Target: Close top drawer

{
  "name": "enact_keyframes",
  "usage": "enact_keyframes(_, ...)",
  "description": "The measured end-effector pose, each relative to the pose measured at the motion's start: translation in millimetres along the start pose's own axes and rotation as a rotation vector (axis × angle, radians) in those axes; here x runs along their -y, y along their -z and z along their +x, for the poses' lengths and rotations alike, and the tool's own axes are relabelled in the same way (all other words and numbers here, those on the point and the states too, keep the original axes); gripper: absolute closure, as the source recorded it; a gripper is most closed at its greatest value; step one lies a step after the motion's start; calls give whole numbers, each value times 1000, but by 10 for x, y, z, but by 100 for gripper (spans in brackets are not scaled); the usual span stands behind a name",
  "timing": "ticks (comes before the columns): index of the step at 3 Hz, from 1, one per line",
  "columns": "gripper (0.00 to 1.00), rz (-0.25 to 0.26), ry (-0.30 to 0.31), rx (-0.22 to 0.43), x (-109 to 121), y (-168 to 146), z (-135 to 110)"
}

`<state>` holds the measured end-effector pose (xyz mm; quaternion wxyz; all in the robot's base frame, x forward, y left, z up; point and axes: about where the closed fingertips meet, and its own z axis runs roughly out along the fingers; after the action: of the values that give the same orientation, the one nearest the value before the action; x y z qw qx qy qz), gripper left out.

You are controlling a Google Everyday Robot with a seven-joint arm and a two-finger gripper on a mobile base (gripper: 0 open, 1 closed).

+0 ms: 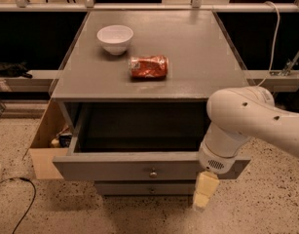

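We take the top drawer (pixel 115 167) as our landmark. It stands pulled well out of the grey cabinet (pixel 197 57), its dark inside open to view and its flat front facing us, with the small round knob (pixel 153 173) at the centre of that front.

The white arm (pixel 246 116) comes in from the right of the drawer. Its thick upper link lies roughly level, above the drawer's right corner. It then bends sharply at a rounded joint and drops down and slightly to the left, across the right end of the drawer front. The wrist covers that end of the front. Whether it touches the wood we cannot make out.

The gripper (pixel 203 199) hangs pointing down, below the drawer front's lower edge and to the right of the knob, with its pale tan tip over the speckled floor. We cannot tell whether it is open or closed.

Behind and above the drawer, on the cabinet top, sit a white bowl (pixel 115 38) and a red can (pixel 148 66) lying on its side, a little apart from each other. Just under the drawer, a second drawer front (pixel 139 188) is flush with the cabinet. To the left of the drawer stands an open cardboard box (pixel 42 145).
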<state>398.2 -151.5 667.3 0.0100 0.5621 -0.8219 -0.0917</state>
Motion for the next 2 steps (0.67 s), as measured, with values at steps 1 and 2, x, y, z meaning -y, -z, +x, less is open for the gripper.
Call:
enact_keyframes(1,0,17,-7,20,111,242,16)
enact_keyframes(2,0,66,-27,67,127,663,227)
